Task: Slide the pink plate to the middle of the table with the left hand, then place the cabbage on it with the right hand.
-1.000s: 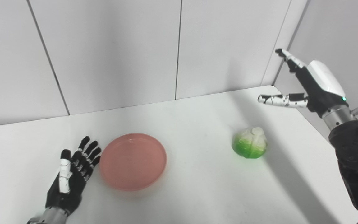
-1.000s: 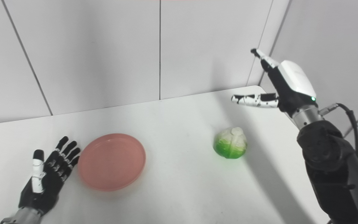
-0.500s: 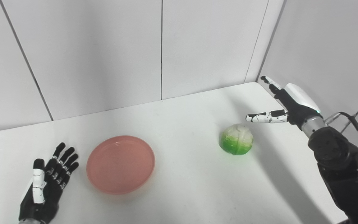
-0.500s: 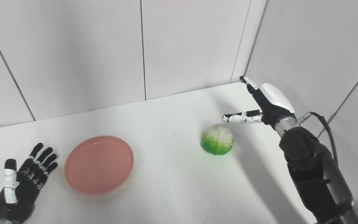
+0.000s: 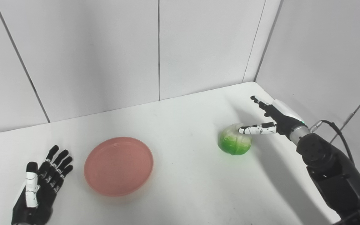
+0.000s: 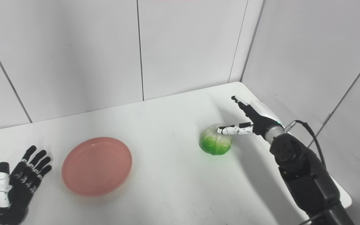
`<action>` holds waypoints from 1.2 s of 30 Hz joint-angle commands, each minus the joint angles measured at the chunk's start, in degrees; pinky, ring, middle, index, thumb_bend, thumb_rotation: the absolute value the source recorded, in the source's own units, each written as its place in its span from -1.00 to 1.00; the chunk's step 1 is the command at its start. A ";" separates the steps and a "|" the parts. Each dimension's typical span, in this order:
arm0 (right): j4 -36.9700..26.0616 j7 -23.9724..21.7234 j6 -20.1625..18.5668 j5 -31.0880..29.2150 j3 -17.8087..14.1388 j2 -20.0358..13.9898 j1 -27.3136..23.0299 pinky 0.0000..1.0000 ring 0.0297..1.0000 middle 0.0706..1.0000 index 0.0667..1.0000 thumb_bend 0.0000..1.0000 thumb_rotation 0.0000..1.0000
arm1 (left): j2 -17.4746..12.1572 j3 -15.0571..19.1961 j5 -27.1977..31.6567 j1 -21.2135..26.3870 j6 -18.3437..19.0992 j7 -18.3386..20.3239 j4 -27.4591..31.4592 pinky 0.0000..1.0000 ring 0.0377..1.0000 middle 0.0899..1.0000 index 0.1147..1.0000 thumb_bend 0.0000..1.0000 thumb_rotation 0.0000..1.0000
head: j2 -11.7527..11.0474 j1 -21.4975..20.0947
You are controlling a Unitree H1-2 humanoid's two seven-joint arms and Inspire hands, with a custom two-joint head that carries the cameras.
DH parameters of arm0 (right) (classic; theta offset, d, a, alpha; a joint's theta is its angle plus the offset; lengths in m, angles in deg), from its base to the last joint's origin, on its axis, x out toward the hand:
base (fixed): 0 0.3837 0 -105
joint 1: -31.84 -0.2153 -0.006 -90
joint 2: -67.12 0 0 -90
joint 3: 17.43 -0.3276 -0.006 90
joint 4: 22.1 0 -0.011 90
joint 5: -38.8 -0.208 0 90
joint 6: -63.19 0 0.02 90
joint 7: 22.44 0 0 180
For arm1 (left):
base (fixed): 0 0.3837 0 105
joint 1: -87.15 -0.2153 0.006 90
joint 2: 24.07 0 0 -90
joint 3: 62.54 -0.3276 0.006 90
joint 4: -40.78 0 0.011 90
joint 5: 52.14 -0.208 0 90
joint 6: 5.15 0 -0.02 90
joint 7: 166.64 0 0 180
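Note:
The pink plate [image 5: 118, 165] lies flat on the white table [image 5: 183, 187], left of the middle. My left hand [image 5: 39, 190] rests open at the table's front left, palm up, a short gap left of the plate. The green and white cabbage [image 5: 234, 143] sits right of the middle. My right hand [image 5: 272, 117] is open just right of the cabbage, low over the table. Its thumb lies over the cabbage's top right and its fingers [image 6: 241, 103] stretch toward the back wall, clear of the cabbage.
White panel walls close the table at the back and along the right side, meeting in the far right corner [image 5: 255, 82]. The right arm [image 5: 333, 175] runs along the table's right edge with a black cable beside it.
The camera has shifted, moving the whole scene left in the picture. My right hand has come down from high above the table to beside the cabbage. The left hand has moved a little left, away from the plate; the plate stays as it was.

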 commanded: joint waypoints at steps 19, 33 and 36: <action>-2.49 -6.41 -1.09 4.31 3.11 -2.06 -0.84 0.77 0.94 1.00 1.00 1.00 0.23 | -1.46 -0.07 0.33 -1.86 4.30 0.14 -1.16 0.91 0.90 0.90 0.92 0.75 0.97 | 1.07 0.25; -0.36 -4.76 0.17 2.28 6.78 -1.01 -1.98 0.73 0.92 0.98 1.00 1.00 0.17 | -1.26 -0.24 -0.09 -2.23 5.10 -0.65 -0.06 0.90 0.88 0.89 0.92 0.77 0.95 | 1.27 0.79; 0.79 -4.34 0.63 1.54 7.33 -0.55 -2.49 0.77 0.94 1.00 1.00 1.00 0.08 | -1.17 -0.27 0.03 -2.25 5.17 -0.75 0.11 0.91 0.89 0.90 0.93 0.76 0.95 | 1.31 0.86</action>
